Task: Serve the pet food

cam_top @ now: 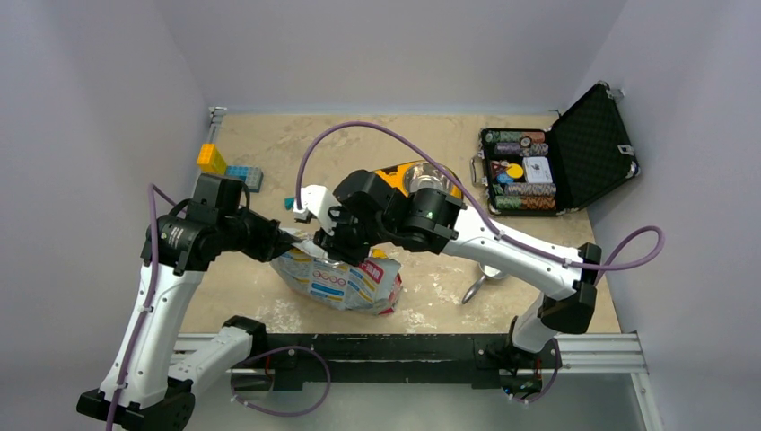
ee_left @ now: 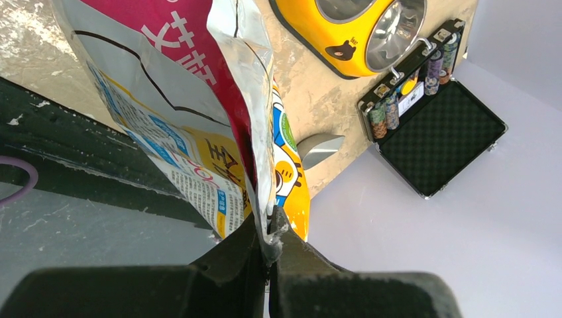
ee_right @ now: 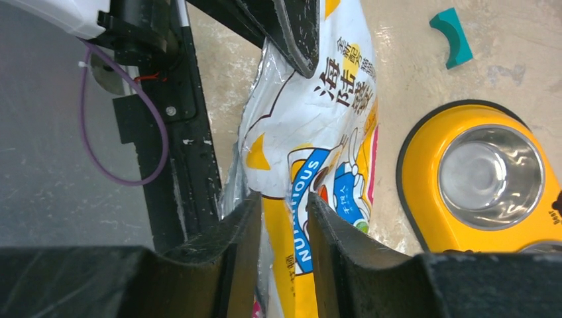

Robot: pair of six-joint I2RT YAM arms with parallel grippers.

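Foil pet-food bag [ee_left: 199,99] between two claws
Left claw [ee_left: 270,228] clenches its top edge; right claw [ee_right: 281,205] straddles it, grip unclear; yellow feeder [ee_right: 424,199] lies just beyond right claw.

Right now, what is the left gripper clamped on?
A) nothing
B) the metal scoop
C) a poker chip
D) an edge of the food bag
D: in the left wrist view, the left gripper has its fingers pinched shut on a crinkled edge of the food bag, while the metal scoop lies apart on the table.
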